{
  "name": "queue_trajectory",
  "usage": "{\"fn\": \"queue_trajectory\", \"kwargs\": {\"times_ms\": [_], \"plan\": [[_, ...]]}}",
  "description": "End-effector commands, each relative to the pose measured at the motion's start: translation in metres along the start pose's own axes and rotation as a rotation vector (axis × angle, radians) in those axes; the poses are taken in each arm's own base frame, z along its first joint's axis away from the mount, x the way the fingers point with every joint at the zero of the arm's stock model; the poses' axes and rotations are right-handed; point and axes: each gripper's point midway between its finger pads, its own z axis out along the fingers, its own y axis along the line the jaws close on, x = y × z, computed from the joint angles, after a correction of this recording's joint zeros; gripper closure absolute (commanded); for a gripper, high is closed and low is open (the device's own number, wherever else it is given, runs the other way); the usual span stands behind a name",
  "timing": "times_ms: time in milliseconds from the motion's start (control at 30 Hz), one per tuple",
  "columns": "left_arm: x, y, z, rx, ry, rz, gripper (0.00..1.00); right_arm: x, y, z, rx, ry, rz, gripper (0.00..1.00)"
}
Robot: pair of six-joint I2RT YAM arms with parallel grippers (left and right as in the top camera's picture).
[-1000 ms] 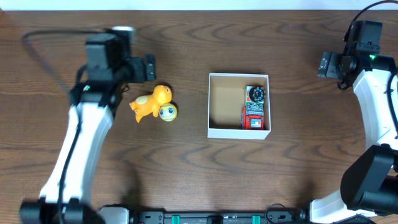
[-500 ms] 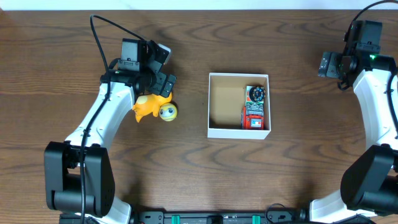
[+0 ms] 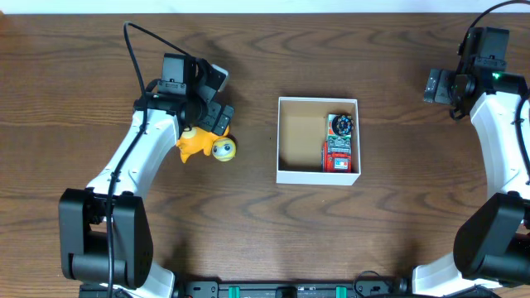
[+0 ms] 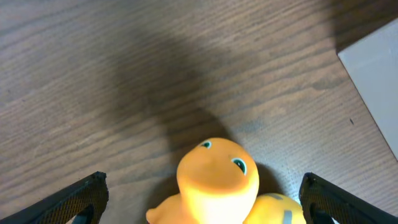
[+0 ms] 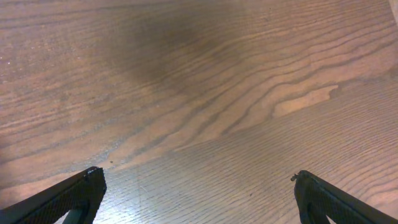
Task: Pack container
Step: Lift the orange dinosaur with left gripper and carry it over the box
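Left gripper point(image 4: 202, 190) is hanging wide open over orange toy point(image 4: 216, 171), eyes showing only in wrist view. Overhead is showing container point(image 3: 317, 177) mid-table: white walls, tan floor, red toy point(image 3: 339, 154) inside.

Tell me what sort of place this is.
Probably a robot test bench or lab. The left arm and the right arm stand at a wooden table, with an orange toy and a white box set out.
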Motion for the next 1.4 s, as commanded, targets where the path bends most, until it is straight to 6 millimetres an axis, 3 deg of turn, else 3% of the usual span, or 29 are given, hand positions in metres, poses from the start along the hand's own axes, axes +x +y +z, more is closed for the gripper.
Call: {"fn": "queue_trajectory", "kwargs": {"times_ms": [0, 433, 500, 600, 733, 800, 900, 1100, 1233, 1367], "plan": [[0.007, 0.005, 0.003, -0.018, 0.026, 0.044, 0.01, -0.005, -0.002, 0.001, 0.005, -0.007, 0.023, 0.01], [0.050, 0.006, 0.051, -0.012, 0.181, 0.037, 0.04, -0.005, -0.002, 0.001, 0.005, -0.007, 0.023, 0.01], [0.052, 0.006, 0.052, -0.010, 0.186, 0.036, 0.19, -0.005, -0.002, 0.001, 0.005, -0.007, 0.023, 0.01], [0.051, 0.012, 0.052, -0.040, 0.189, 0.040, 0.57, -0.005, -0.002, 0.001, 0.005, -0.007, 0.023, 0.01], [0.049, 0.026, 0.046, -0.122, 0.192, 0.048, 0.87, -0.005, -0.002, 0.001, 0.005, -0.007, 0.023, 0.01], [0.041, 0.035, 0.038, -0.176, 0.178, 0.052, 0.94, -0.005, -0.002, 0.001, 0.005, -0.007, 0.023, 0.01], [0.023, 0.042, 0.023, -0.213, 0.126, 0.055, 0.94, -0.005, -0.002, 0.001, 0.005, -0.007, 0.023, 0.01], [-0.031, 0.043, -0.029, -0.269, -0.056, 0.073, 0.94, -0.005, -0.002, 0.001, 0.006, -0.007, 0.023, 0.01], [-0.078, 0.031, -0.079, -0.298, -0.258, 0.064, 0.94, -0.005, -0.002, 0.001, 0.005, -0.007, 0.023, 0.01], [-0.129, -0.005, -0.133, -0.154, -0.539, -0.052, 0.94, -0.005, -0.002, 0.001, 0.005, -0.007, 0.023, 0.01]]}}
